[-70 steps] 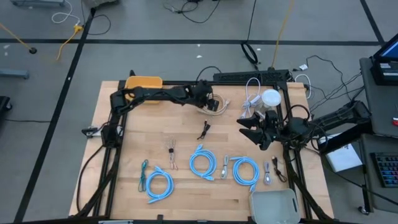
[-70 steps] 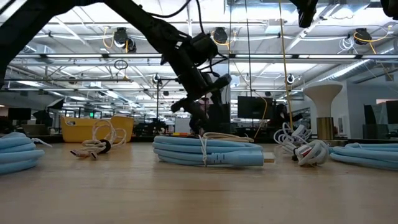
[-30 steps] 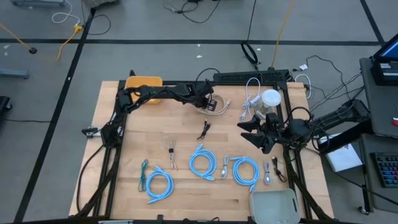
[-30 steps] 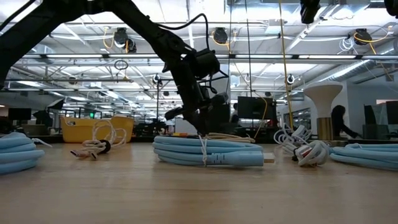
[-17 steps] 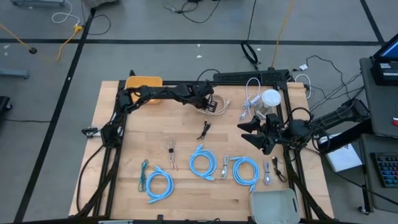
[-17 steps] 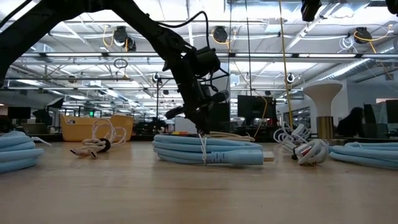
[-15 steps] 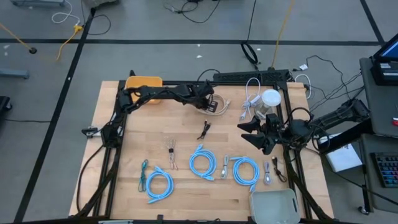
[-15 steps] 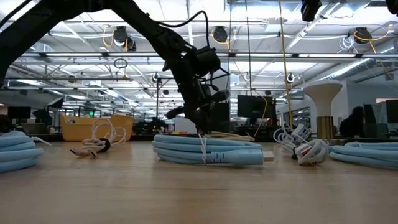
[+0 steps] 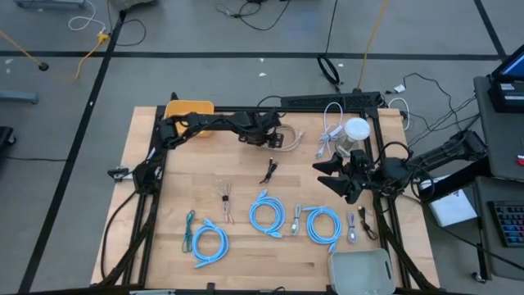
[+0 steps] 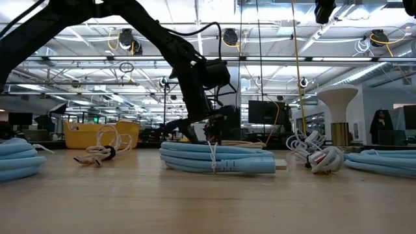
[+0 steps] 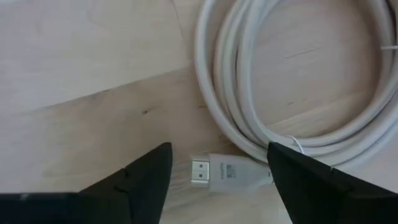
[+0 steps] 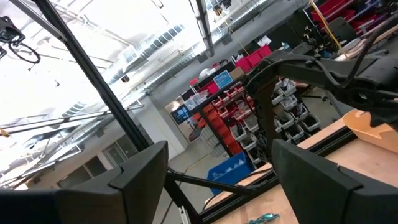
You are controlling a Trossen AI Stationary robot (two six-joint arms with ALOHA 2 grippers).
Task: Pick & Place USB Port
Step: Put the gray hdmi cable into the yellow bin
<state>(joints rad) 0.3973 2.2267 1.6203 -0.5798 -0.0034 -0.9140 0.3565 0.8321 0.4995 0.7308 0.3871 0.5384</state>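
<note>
White cable coil (image 11: 298,81) beside the yellow bin (image 9: 190,108), its plug (image 11: 229,172) lying flat between the released left gripper (image 11: 219,180); light and limp, best pinched by the rigid plug; right gripper (image 9: 327,172) idle, spread.

The front half of the table (image 9: 164,238) is pretty cluttered: three blue cable coils (image 9: 266,215) in a row with small cables scattered between them, so the only bare wood there is along the left edge and the front edge. The back edge is tight too, with the yellow bin (image 9: 189,108) in the back left corner, the white cable coil (image 11: 292,81) near the middle where the left gripper (image 11: 217,171) sits spread over its plug (image 11: 224,173), and a white stand (image 9: 355,129) plus more white cables toward the back right. The right gripper (image 9: 326,174) hangs over the right side, leaving an open strip across the table's middle with just one small dark cable (image 9: 268,170) in it.
</note>
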